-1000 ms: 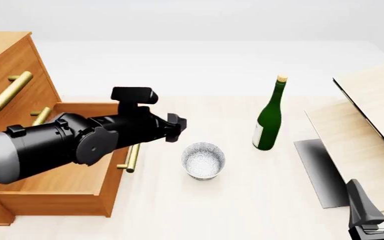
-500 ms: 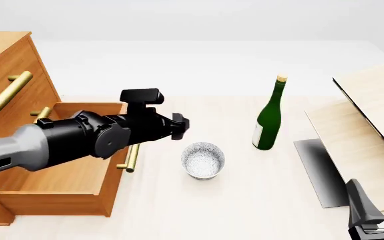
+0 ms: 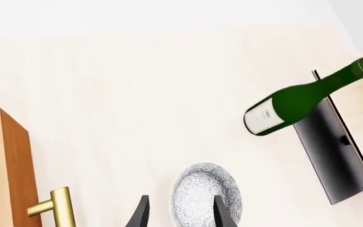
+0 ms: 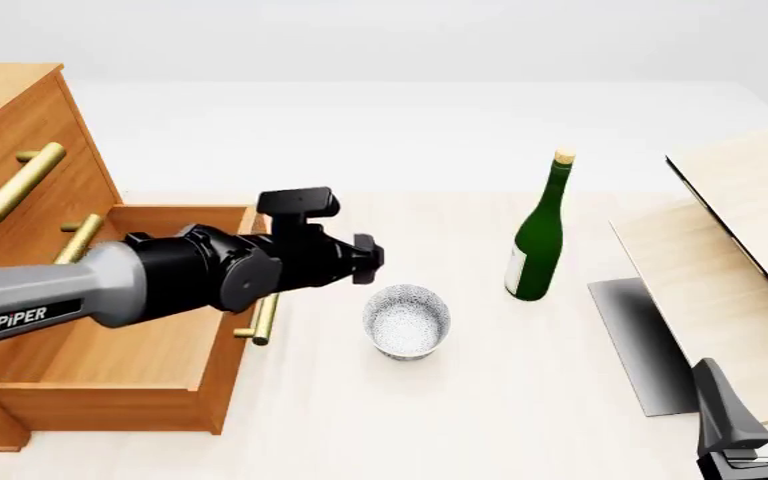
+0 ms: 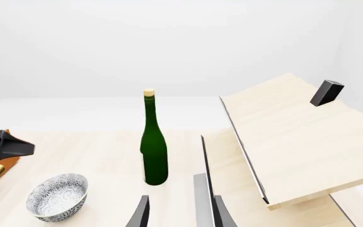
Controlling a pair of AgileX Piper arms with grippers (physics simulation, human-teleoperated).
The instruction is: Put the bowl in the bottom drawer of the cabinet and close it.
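The speckled white bowl [image 4: 407, 320] stands upright on the table, just right of the cabinet [image 4: 11, 130]. The bottom drawer [image 4: 131, 350] is pulled out, its brass handle [image 4: 264, 315] facing the bowl. My left gripper [image 4: 365, 258] hangs open above the bowl's left side, not touching it. In the left wrist view the bowl [image 3: 205, 197] shows past the left gripper [image 3: 180, 216], between its spread fingers. My right gripper [image 4: 762, 410] rests open at the table's near right corner, holding nothing. The right wrist view takes in the bowl [image 5: 58, 196] and the right gripper [image 5: 181, 215].
A green bottle [image 4: 539, 235] stands upright right of the bowl. Pale wood boards [image 4: 738, 240] lean at the right edge, over a dark slab [image 4: 640, 340] lying on the table. Two upper drawers with brass handles [image 4: 17, 180] are shut.
The left arm has stretched further right from over the open drawer, bringing its gripper slightly closer to the bowl. The bowl, bottle and right arm have not moved.
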